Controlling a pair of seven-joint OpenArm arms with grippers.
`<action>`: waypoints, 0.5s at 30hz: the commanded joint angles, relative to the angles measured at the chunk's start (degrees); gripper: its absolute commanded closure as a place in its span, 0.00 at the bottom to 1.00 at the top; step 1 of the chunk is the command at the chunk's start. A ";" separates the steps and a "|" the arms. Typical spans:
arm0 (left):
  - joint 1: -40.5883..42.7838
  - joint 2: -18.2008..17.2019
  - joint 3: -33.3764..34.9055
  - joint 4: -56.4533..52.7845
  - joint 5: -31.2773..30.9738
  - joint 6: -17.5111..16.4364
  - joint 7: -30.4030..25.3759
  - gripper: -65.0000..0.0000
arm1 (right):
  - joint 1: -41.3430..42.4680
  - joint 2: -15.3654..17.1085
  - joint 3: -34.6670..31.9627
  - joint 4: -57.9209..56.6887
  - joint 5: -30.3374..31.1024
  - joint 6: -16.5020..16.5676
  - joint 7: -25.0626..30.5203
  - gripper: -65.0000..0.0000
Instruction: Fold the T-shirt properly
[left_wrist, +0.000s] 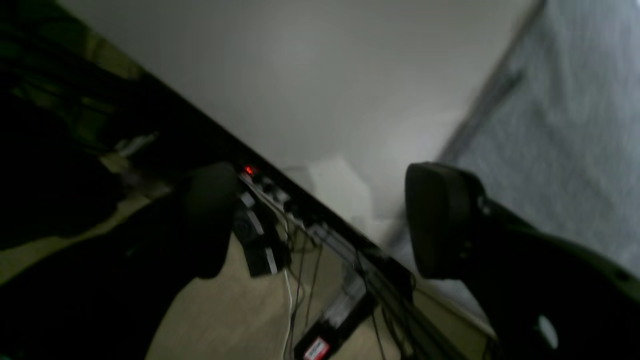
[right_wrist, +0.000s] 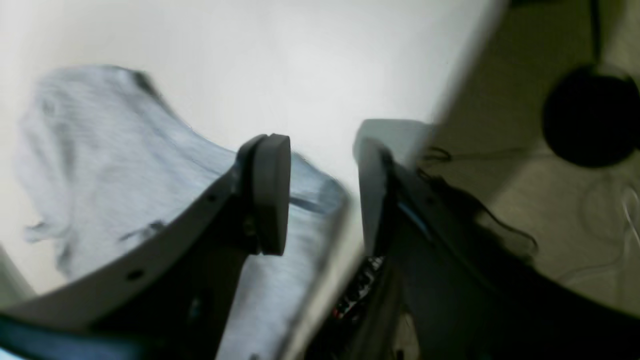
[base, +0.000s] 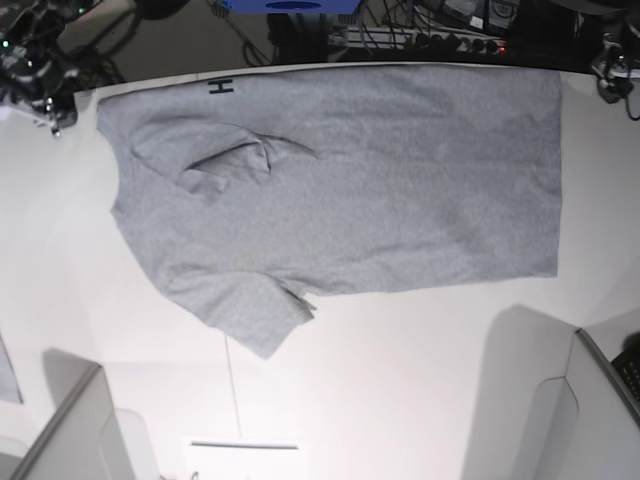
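The heather-grey T-shirt (base: 370, 180) lies spread flat on the white table (base: 400, 380), its far edge along the table's back edge. A black letter (base: 220, 86) shows at the far left edge. One sleeve (base: 225, 160) is folded onto the body and the other sleeve (base: 260, 315) sticks out toward the front. My left gripper (base: 612, 70) (left_wrist: 325, 220) is open and empty at the back right corner, just off the shirt's edge (left_wrist: 565, 125). My right gripper (base: 40, 95) (right_wrist: 322, 195) is open and empty at the back left corner, beside the shirt (right_wrist: 110, 175).
A power strip (base: 440, 42) with a red light (left_wrist: 250, 171) and cables lies beyond the table's back edge. A blue object (base: 290, 6) stands behind it. Grey panels rise at the front left (base: 70, 430) and front right (base: 600, 410).
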 joint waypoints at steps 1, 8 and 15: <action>-0.50 -1.16 -1.53 0.72 -0.38 -0.07 -0.88 0.23 | 0.87 0.70 -0.71 1.13 0.92 1.33 0.25 0.66; -7.62 -5.38 -2.94 0.80 -0.38 -0.33 -0.88 0.28 | 7.02 6.06 -10.47 0.60 0.92 5.90 0.25 0.66; -16.50 -6.61 -2.41 0.72 -0.38 -0.33 -0.88 1.00 | 15.72 8.61 -19.70 0.51 0.83 6.07 0.34 0.66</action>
